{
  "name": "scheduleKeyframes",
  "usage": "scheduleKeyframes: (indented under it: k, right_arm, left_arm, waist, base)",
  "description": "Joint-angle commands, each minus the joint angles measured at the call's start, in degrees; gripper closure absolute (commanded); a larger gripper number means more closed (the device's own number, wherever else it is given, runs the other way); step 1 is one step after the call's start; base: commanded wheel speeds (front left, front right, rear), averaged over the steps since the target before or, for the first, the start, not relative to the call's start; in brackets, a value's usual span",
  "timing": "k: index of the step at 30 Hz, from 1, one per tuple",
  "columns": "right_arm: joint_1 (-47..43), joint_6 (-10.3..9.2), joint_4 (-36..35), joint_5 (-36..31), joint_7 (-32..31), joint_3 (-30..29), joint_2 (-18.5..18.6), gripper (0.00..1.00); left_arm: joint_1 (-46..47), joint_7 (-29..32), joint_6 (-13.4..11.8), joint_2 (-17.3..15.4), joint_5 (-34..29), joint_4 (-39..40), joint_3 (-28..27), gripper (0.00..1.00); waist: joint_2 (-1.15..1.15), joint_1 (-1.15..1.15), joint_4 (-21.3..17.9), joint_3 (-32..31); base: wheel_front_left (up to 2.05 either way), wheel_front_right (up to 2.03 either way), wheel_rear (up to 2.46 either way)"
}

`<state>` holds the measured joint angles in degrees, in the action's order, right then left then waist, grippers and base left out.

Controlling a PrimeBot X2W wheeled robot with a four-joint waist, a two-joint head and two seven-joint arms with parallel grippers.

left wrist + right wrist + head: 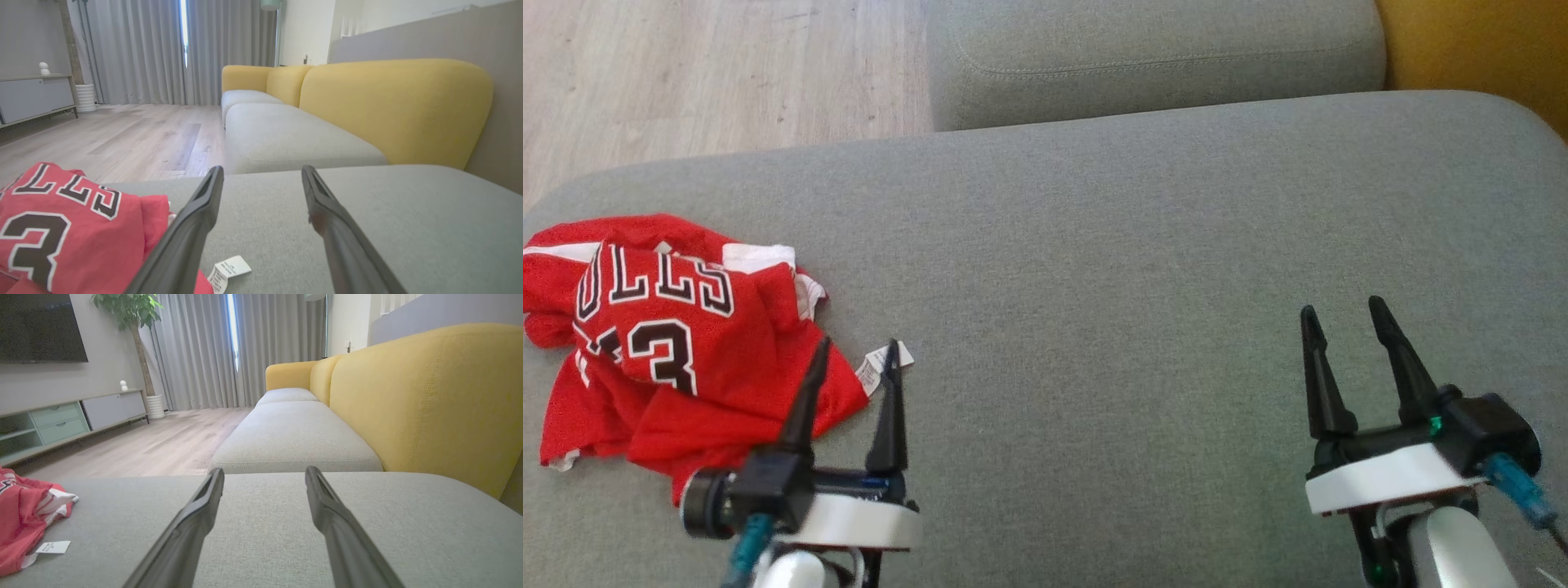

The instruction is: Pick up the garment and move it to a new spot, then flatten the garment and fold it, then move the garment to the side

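The garment [662, 343] is a red jersey with black-and-white lettering, lying crumpled on the left end of the grey sofa cushion [1111, 269]. A white label [878, 367] sticks out at its right edge. My left gripper [858, 355] hangs open just right of the garment's lower edge, one finger over the red cloth and the other by the label, nothing between them. In the left wrist view the garment [61, 228] lies at the lower left. My right gripper [1343, 314] stands open over bare cushion far to the right. The right wrist view has the garment [24, 522] at its left edge.
A second grey cushion [1152, 57] adjoins at the back. The yellow sofa backrest [429, 396] runs along the right side. Wooden floor [703, 82] lies beyond the cushion's far left edge. A low media cabinet [61, 420] and a potted plant [130, 318] stand across the room.
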<state>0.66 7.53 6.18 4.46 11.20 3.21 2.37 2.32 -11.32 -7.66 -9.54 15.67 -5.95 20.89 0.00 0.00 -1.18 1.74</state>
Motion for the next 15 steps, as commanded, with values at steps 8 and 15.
scheduleKeyframes:
  k: [8, 15]
  right_arm:
    - [1.37, -0.04, -2.11, 9.27, 2.10, 1.88, 0.47, 0.00]
    - [0.65, -0.04, 2.03, 8.37, 3.29, 3.02, 0.50, 0.00]
  left_arm:
    - [-0.30, -1.97, 3.29, 3.08, -1.02, 5.64, -7.50, 0.00]
    - [-1.52, -3.16, 8.10, 5.22, -5.35, 2.42, -9.43, 0.00]
  waist:
    - [0.00, 0.00, -0.10, 0.05]
    - [0.00, 0.00, -0.16, 0.20]
  base:
    - [0.00, 0.00, 0.00]
    - [0.00, 0.00, 0.00]
